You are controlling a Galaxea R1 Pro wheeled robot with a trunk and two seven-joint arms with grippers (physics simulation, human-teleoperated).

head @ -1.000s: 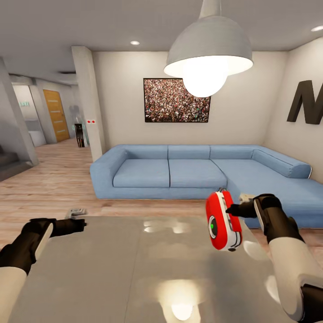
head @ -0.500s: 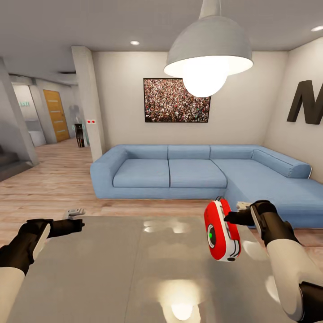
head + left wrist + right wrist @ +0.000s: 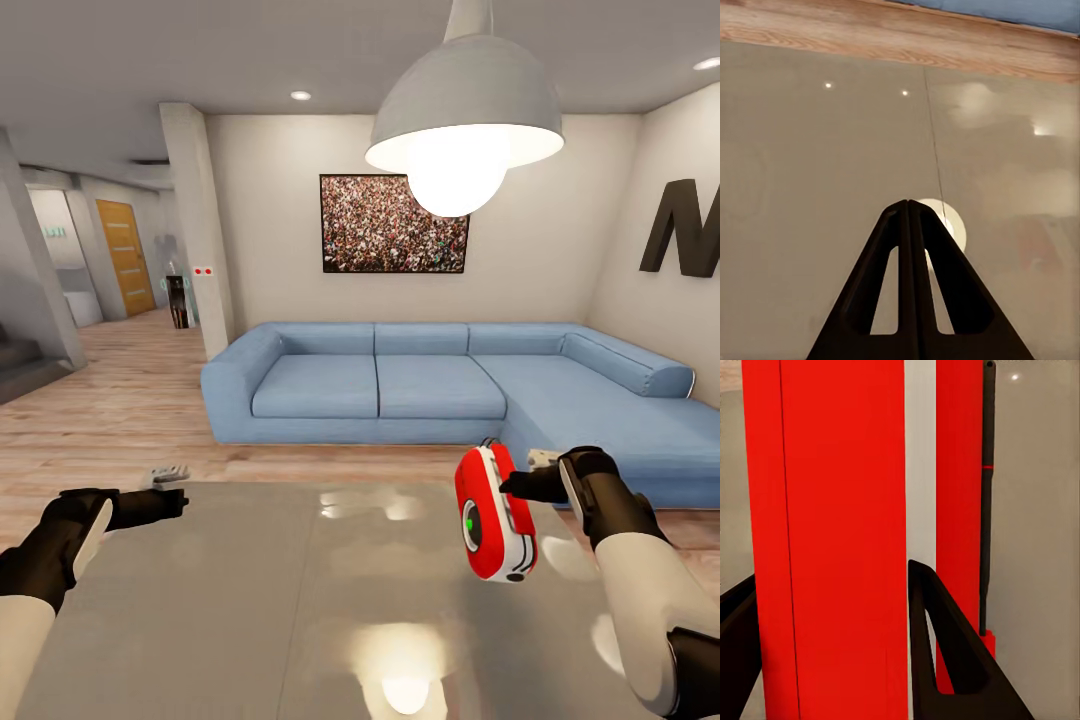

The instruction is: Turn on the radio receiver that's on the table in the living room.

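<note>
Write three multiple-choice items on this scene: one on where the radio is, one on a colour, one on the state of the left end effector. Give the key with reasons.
1. Where is the radio?
A. lying flat on the sofa
B. held in the right end effector above the table
C. on the wood floor by the door

2. What colour is the sofa?
A. blue
B. green
C. brown

3. What state is the left end effector in?
A. shut on the radio
B. wide open
C. shut, holding nothing

Key: 1 B, the right fingers flank the red body, which is raised over the grey top. 2 A, the L-shaped cushions are light blue. 3 C, the left wrist view shows its fingers meeting with nothing between.
</note>
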